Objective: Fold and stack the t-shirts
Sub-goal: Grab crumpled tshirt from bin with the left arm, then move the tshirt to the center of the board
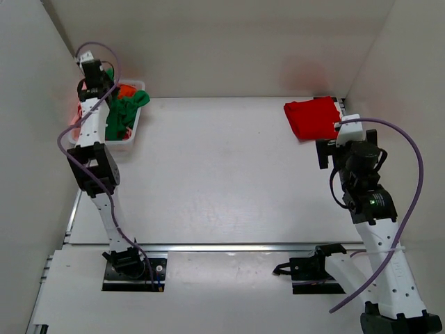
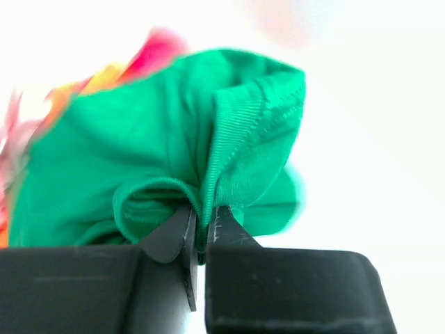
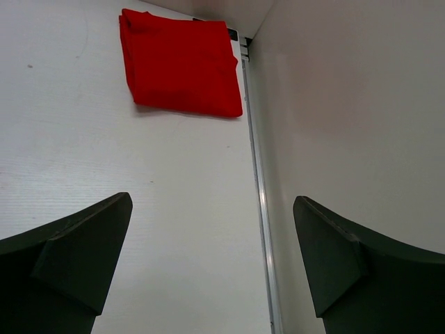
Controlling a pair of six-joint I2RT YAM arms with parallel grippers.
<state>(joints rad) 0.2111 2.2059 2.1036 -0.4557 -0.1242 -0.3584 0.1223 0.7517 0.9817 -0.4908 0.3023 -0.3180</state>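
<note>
Left arm (image 1: pixel 89 129), right arm (image 1: pixel 389 257): white links, black joints, 1 purple cable (image 1: pixel 417 188) each; green dot (image 1: pixel 373 202), maybe LED.

- A white basket (image 1: pixel 126 145) is sitting in the far left corner of the table (image 1: pixel 222 174).
- A metal rail (image 1: pixel 243 245) is running along the table's near edge.

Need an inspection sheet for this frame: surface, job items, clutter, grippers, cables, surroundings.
Surface: white table, metal rail along the near edge.
Job's things: red t-shirt folded flat at the far right corner; green t-shirt bunched in the white basket at far left, orange cloth beside it.
Clutter: nothing seen.
Grippers: left gripper shut on a fold of the green t-shirt; right gripper open, empty, above the table short of the red t-shirt.
Cables: purple cable looping loose off each arm.
Surroundings: plain white walls on three sides.
</note>
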